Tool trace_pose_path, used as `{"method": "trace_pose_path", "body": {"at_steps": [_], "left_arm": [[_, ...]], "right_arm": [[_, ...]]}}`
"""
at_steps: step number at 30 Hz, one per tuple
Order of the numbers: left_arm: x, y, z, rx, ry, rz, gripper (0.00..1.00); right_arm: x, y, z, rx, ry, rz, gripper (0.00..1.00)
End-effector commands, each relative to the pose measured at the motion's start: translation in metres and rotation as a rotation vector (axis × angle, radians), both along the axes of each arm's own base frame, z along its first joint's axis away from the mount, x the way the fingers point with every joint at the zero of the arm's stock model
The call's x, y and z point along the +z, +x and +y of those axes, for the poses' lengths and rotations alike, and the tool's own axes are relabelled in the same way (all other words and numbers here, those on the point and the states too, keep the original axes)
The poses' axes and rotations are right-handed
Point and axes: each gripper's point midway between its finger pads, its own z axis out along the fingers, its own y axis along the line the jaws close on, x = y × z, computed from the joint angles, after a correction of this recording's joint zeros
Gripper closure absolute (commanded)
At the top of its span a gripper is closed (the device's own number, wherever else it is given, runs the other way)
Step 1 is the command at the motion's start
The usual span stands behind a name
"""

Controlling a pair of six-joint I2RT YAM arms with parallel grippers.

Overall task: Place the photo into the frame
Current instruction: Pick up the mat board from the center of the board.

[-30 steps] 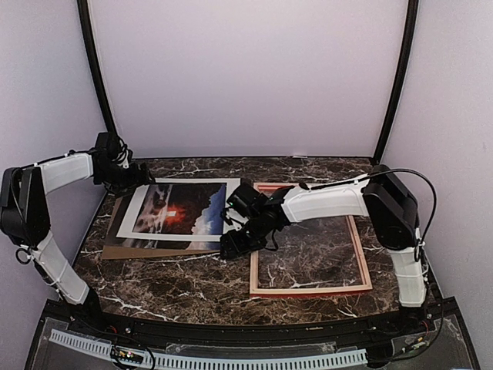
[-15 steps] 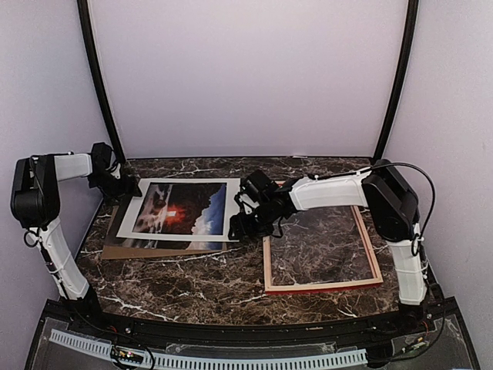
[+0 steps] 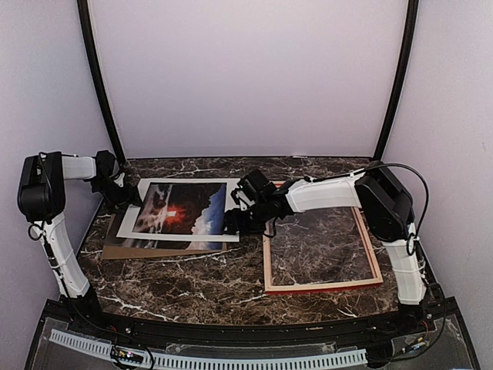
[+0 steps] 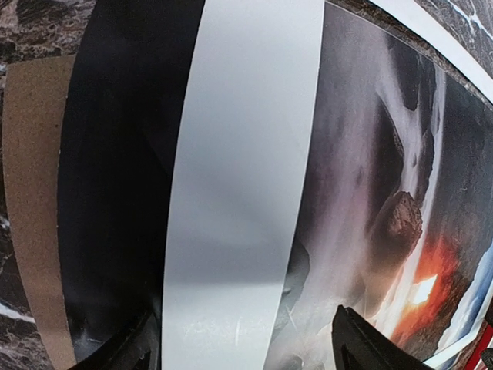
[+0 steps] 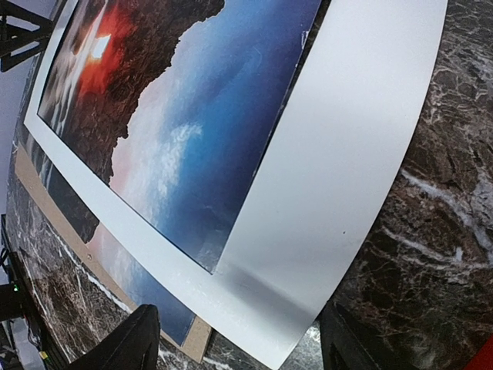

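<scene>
The photo (image 3: 181,208) lies face up at the left of the table, under a white mat (image 3: 231,185) whose window shows it. Both lie on a brown backing board (image 3: 115,250). The frame (image 3: 320,287) lies flat at the right, pale back up, marble showing through its pane. My left gripper (image 3: 115,193) is open at the mat's far-left corner. In the left wrist view its gripper (image 4: 246,354) straddles the mat's left strip (image 4: 239,169). My right gripper (image 3: 233,223) is open over the mat's near-right corner (image 5: 308,231). The photo (image 5: 200,116) shows there too.
The dark marble table (image 3: 192,285) has grey walls on three sides and two black posts (image 3: 96,69) at the back corners. A black rail with a white cable chain (image 3: 231,361) runs along the near edge.
My right gripper has moved a little farther back at the mat's right edge. The frame has shifted right. My left gripper has come down to the mat's corner.
</scene>
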Motion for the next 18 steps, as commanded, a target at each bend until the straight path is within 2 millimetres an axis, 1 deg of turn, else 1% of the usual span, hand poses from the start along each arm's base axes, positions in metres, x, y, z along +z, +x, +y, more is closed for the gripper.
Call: {"method": "trace_pose_path", "body": {"at_steps": [1,5,10,13,18], "left_arm": [[0.0,-0.002,0.002,-0.014,-0.001,0.022,0.2],[-0.007,-0.006,0.005,-0.014,0.018,0.041,0.19],[-0.013,-0.01,0.001,-0.022,-0.006,0.061,0.18],[-0.012,-0.012,-0.003,-0.03,-0.026,0.059,0.19],[-0.004,-0.011,-0.013,-0.044,-0.086,0.032,0.22]], "right_arm": [[-0.017,-0.002,-0.001,-0.012,-0.001,0.037,0.27],[-0.016,-0.002,0.001,-0.011,0.006,0.041,0.27],[-0.016,-0.004,0.006,-0.003,0.037,0.059,0.28],[-0.015,-0.005,0.009,0.003,0.052,0.07,0.28],[-0.015,-0.006,0.012,0.007,0.064,0.075,0.29]]}}
